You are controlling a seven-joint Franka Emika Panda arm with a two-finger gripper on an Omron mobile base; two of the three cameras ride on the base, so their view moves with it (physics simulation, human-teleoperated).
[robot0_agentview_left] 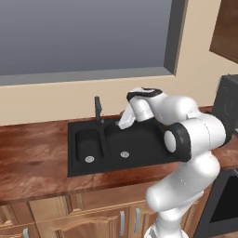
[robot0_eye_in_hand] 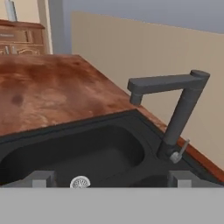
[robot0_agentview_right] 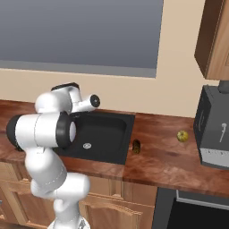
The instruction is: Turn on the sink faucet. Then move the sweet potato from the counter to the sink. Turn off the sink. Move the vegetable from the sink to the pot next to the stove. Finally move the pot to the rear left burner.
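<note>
My gripper (robot0_eye_in_hand: 110, 179) hangs open over the black double sink (robot0_agentview_left: 139, 153), with nothing between its fingertips (robot0_eye_in_hand: 42, 178). The dark faucet (robot0_eye_in_hand: 175, 109) stands ahead and to the right in the hand view, its spout pointing left over the basin and its small grey lever (robot0_eye_in_hand: 180, 152) low at the base. In the left base view the faucet (robot0_agentview_left: 98, 109) is left of my hand (robot0_agentview_left: 126, 119). A small brown sweet potato (robot0_agentview_right: 136, 146) lies on the wooden counter just right of the sink (robot0_agentview_right: 105, 134). The pot is out of view.
A yellow-green round item (robot0_agentview_right: 182, 136) sits further right on the counter. A black appliance (robot0_agentview_right: 214, 129) stands at the right end. A dark stove front (robot0_agentview_right: 197, 212) shows at lower right. A window fills the wall above the sink.
</note>
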